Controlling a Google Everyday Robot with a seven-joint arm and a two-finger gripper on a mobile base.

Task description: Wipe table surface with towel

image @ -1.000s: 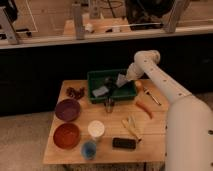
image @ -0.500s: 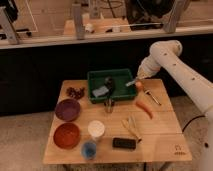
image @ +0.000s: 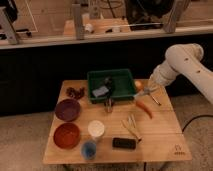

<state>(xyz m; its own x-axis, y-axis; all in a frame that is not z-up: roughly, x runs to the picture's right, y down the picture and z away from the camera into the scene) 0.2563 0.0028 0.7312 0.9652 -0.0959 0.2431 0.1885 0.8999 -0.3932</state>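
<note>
The wooden table (image: 160, 135) holds a green bin (image: 121, 76) at its back middle. In the bin lie a blue-grey cloth-like piece (image: 100, 92), which may be the towel, and a dark object (image: 108, 82). My white arm (image: 182, 62) reaches in from the right. My gripper (image: 144, 91) hangs high over the table just right of the bin, next to an orange ball (image: 138, 85). It is apart from the blue-grey piece.
A purple bowl (image: 67, 109), a red-brown bowl (image: 66, 135), a white cup (image: 96, 129), a blue cup (image: 89, 148), a black flat object (image: 124, 143), wooden utensils (image: 131, 125), an orange-red vegetable (image: 144, 108) and dark red bits (image: 76, 92) lie on the table.
My arm has swung to the right, and the gripper has moved from over the bin's right part to just outside its right edge. The things on the table have not moved.
</note>
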